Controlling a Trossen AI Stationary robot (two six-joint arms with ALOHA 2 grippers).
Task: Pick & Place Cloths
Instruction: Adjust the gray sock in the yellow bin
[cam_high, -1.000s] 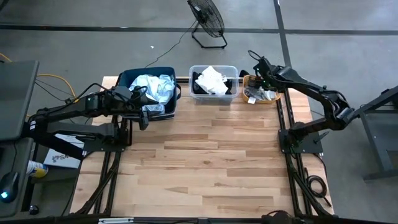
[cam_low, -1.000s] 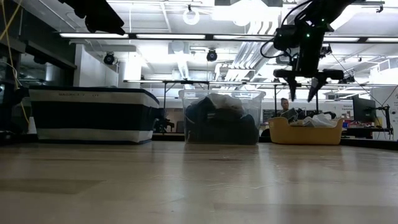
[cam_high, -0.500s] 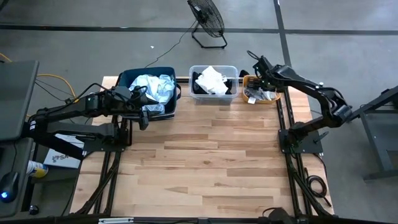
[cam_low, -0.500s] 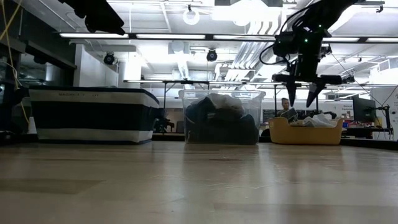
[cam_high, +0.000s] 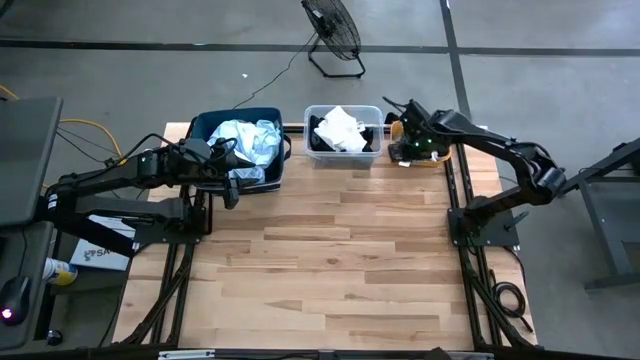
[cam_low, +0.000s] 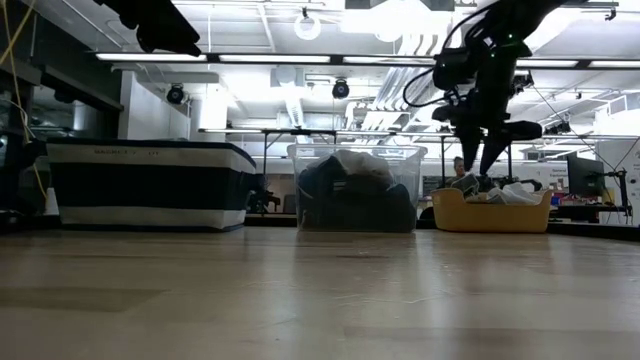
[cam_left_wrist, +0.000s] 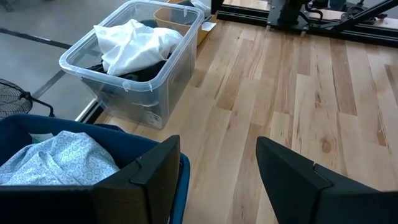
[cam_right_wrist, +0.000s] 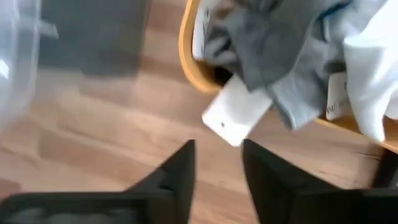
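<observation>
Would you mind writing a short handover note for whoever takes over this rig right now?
Right gripper: empty, fingers a little apart, low at the orange tub's edge nearest the clear tub.
Left gripper: open, empty, at the near corner of the navy bin.
Cloths: pale blue piece in the navy bin; white and dark pieces in the clear tub; grey and white small pieces in the orange tub.
Done: nothing lies loose on the table.
Left: cannot tell which pieces remain to be moved.

pale blue patterned cloth (cam_high: 247, 140) in the navy bin (cam_high: 200, 128); white cloth (cam_high: 340, 127) over black; orange tub (cam_right_wrist: 186, 50).
</observation>
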